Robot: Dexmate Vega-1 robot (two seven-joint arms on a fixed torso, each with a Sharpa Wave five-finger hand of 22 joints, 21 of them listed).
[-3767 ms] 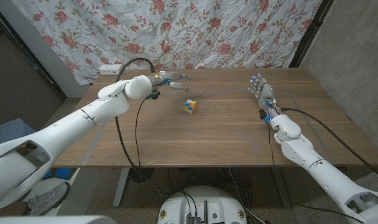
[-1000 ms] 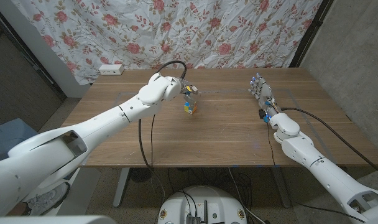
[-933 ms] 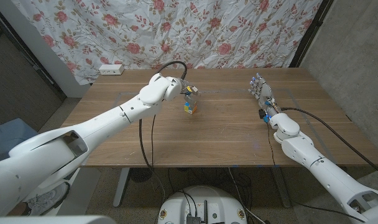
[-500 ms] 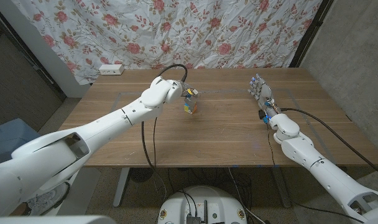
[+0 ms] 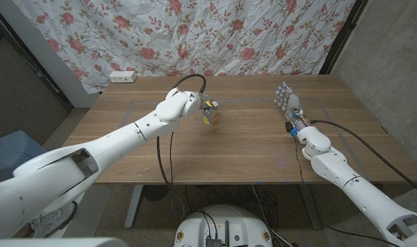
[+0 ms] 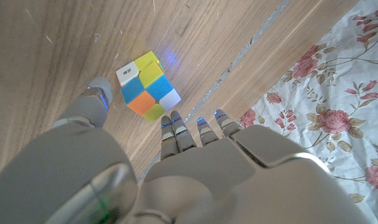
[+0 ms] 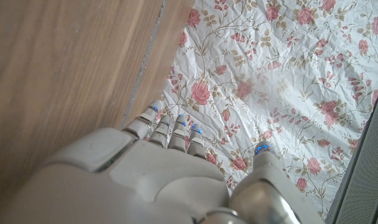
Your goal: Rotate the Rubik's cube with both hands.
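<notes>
At centre frame of the head view the Rubik's cube (image 5: 210,115) lies on the wooden table (image 5: 249,147), loosely bracketed but not gripped by the spread left hand (image 5: 203,105); fingers should be closed squarely on opposite faces before the empty, open right hand (image 5: 288,101) is brought over.

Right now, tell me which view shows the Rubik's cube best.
The left wrist view: the Rubik's cube shows large, coloured faces clear, between the left hand's fingers. In the head view it is small and partly hidden behind that hand.
</notes>
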